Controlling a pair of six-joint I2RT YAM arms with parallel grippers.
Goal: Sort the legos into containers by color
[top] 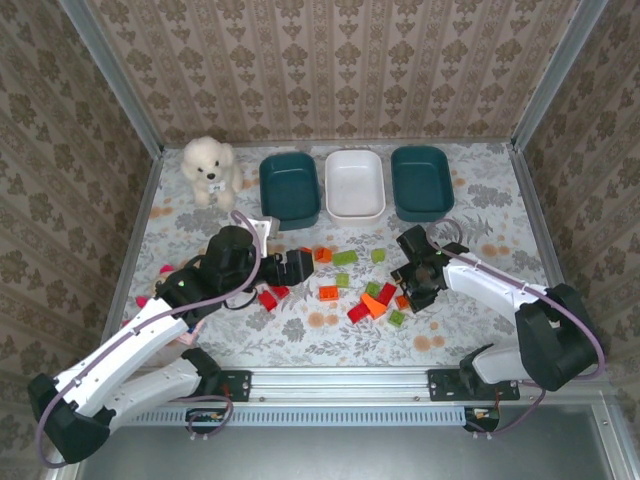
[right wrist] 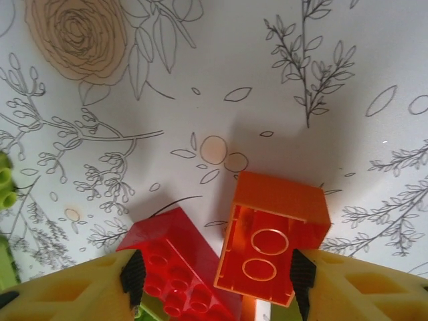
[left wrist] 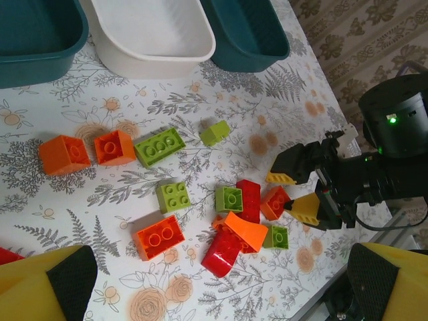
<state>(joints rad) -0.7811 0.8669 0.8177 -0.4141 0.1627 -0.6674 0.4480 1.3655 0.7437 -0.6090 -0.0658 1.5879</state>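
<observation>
Right pincer (right wrist: pixel 217 277): half open, astride an upturned orange brick (right wrist: pixel 274 241) and a red brick (right wrist: pixel 177 267); whether it grips them cannot be told. Left pincer (left wrist: pixel 224 277): spread wide, holding nothing. Other bricks (top: pixel 328 293): loose on worktop (top: pixel 480 215) between the arms. Left teal tub (top: pixel 290 218), white tub (top: pixel 355 214), right teal tub (top: pixel 421 212): side by side along the far edge.

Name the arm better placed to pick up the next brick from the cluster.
Right. The right tool straddles an orange brick and a red brick in that cluster, while the left tool stands open farther off, to their left.
</observation>
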